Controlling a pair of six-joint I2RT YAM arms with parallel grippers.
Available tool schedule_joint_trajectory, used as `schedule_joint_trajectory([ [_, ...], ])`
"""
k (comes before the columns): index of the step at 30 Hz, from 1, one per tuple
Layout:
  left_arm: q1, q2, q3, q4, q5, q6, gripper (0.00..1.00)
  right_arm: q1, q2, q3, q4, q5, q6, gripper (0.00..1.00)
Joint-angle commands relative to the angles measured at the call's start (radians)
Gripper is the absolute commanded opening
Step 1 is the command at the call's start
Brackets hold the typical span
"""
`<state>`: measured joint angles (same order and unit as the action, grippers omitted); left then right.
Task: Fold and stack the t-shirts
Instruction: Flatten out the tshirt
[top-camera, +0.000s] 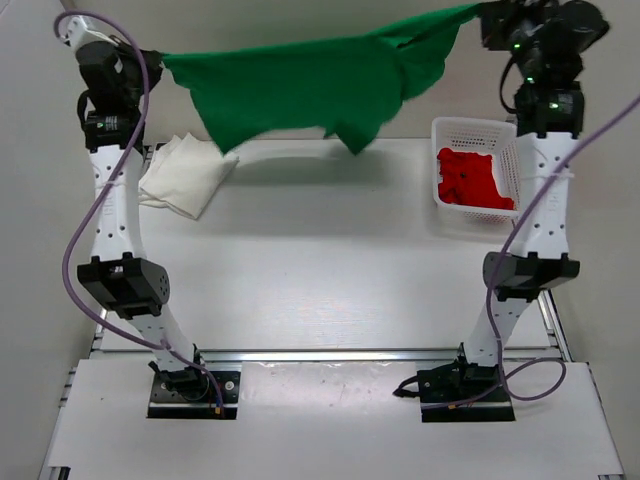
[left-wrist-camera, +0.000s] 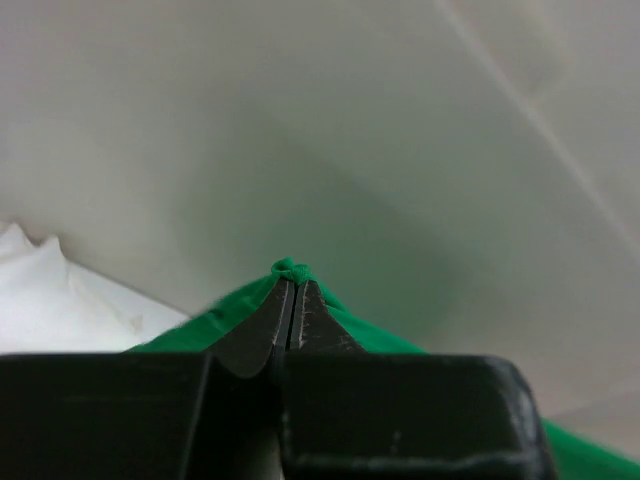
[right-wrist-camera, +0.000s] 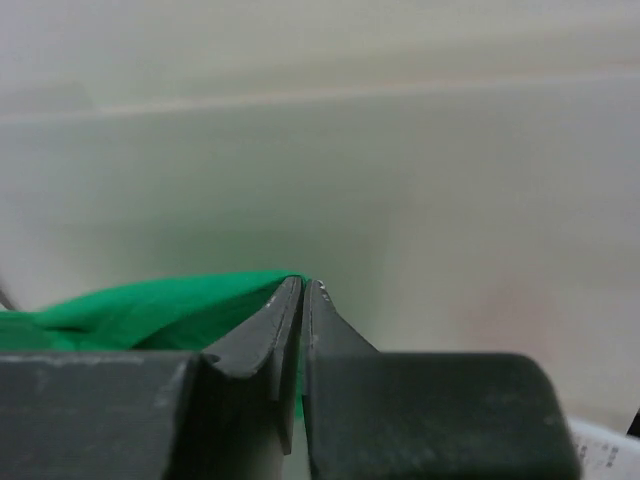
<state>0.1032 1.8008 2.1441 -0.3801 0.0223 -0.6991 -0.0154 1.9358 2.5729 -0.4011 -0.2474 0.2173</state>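
Note:
The green t-shirt (top-camera: 300, 90) hangs stretched in the air across the back of the table, held at both ends. My left gripper (top-camera: 152, 60) is shut on its left corner; a green nub (left-wrist-camera: 290, 269) pokes above the closed fingertips of that gripper (left-wrist-camera: 294, 284). My right gripper (top-camera: 484, 14) is shut on the right corner, with green cloth (right-wrist-camera: 150, 305) trailing left of its tips (right-wrist-camera: 305, 285). A folded white t-shirt (top-camera: 185, 172) lies at the table's back left. The red t-shirt (top-camera: 472, 180) lies crumpled inside the basket.
The white lattice basket (top-camera: 446, 128) stands at the back right of the table. The white tabletop (top-camera: 330, 260) spreads between both arms. A purple cable (top-camera: 85, 225) loops beside the left arm.

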Motion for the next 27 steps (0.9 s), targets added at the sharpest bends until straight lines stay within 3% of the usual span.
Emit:
schedule_joint_trajectory([
  [1, 0.032, -0.032, 0.047, 0.029, -0.007, -0.011, 0.00, -0.041, -0.073, 0.030, 0.081, -0.090, 0.076, 0.00],
  [5, 0.033, -0.115, -0.145, 0.078, -0.019, 0.016, 0.00, -0.029, -0.165, -0.123, -0.034, -0.009, 0.001, 0.00],
  [11, -0.016, -0.316, -0.528, 0.164, -0.113, 0.111, 0.00, 0.048, -0.498, -0.949, 0.128, 0.186, -0.116, 0.00],
  [17, -0.166, -0.648, -1.060, 0.233, -0.338, 0.161, 0.00, 0.063, -0.737, -1.374, 0.076, 0.318, -0.125, 0.00],
  [22, -0.122, -0.848, -1.504, 0.236, -0.233, 0.041, 0.00, 0.118, -0.906, -1.646, -0.089, 0.332, -0.044, 0.00],
  [24, -0.016, -0.911, -1.581, 0.207, -0.130, 0.032, 0.00, 0.129, -0.960, -1.730, -0.188, 0.288, -0.009, 0.00],
  [27, 0.007, -0.977, -1.644, 0.158, -0.091, 0.047, 0.00, 0.135, -1.064, -1.812, -0.275, 0.216, 0.040, 0.00],
])
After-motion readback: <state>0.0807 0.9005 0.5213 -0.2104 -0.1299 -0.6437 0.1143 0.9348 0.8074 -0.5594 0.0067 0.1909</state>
